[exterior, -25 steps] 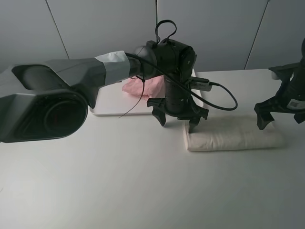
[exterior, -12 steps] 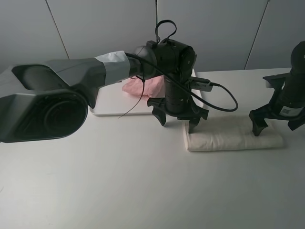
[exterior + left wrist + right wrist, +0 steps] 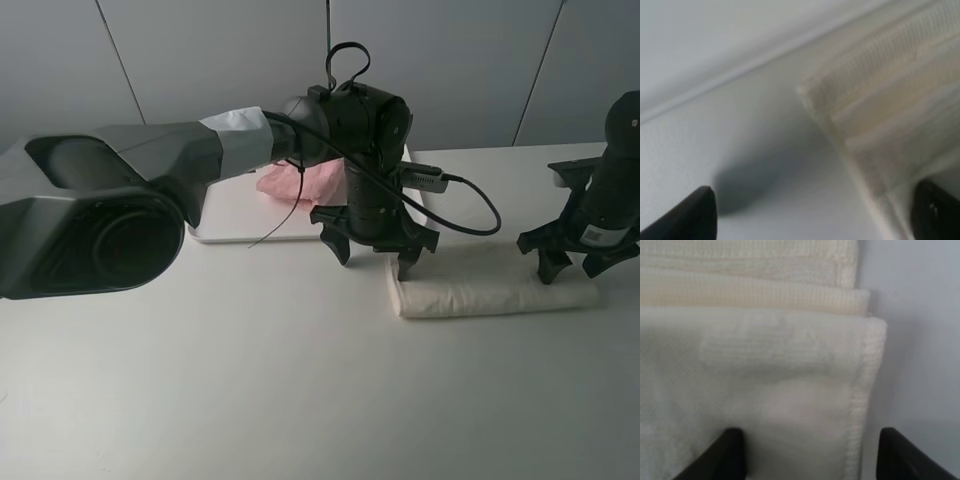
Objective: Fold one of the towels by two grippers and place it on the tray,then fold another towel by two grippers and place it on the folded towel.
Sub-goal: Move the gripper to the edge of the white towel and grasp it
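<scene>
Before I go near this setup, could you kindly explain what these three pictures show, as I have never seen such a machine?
It is a robot with two black arms, each ending in a two-fingered claw. The wide picture comes from a camera mounted high above the white table. The other two come from small cameras on each arm's wrist, looking past the fingers. On the table lies a folded cream-white towel. Farther back on the left, a white tray holds a pink towel. The left claw hangs open at the cream-white towel's left end, one finger over cloth and one over bare table. The right claw is at the other end, fingers apart on either side of the towel's edge. Neither claw grips anything that I can see.
</scene>
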`<action>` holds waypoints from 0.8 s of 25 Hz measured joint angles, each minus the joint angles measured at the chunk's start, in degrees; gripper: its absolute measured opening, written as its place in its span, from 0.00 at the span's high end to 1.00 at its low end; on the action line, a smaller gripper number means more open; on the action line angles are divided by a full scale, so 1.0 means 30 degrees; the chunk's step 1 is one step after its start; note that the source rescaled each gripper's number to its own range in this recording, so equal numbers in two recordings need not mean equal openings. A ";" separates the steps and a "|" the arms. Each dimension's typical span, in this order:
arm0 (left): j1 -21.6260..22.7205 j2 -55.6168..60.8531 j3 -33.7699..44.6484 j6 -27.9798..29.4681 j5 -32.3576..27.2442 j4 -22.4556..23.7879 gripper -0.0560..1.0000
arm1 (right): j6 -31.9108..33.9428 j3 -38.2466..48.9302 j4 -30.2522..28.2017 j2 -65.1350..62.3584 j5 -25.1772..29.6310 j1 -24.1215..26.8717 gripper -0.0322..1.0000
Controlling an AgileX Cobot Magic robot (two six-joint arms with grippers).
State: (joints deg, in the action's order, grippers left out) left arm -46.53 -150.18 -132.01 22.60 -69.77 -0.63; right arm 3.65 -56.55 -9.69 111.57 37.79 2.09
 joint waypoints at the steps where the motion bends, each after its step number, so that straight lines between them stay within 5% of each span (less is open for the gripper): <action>1: 0.0000 0.0000 0.0000 0.0000 0.0000 0.0000 0.00 | 0.0000 0.0000 0.0000 0.0017 0.0000 0.0000 0.39; 15: 0.0000 0.0000 0.0000 0.0000 0.0000 -0.0025 0.00 | 0.0076 0.0246 0.0158 0.0365 -0.0569 0.0000 0.40; 18: 0.0000 0.0000 0.0000 0.0000 0.0000 -0.0025 0.00 | 0.0076 0.0246 0.0512 0.0365 -0.0569 0.0000 0.50; 20: 0.0000 0.0000 0.0000 0.0000 0.0000 -0.0025 0.00 | 0.0076 0.0274 0.0937 0.0365 -0.0569 -0.0037 0.66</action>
State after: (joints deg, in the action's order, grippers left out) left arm -46.53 -150.18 -132.01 22.60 -69.77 -0.71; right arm 3.87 -55.73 -6.88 112.67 36.08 1.98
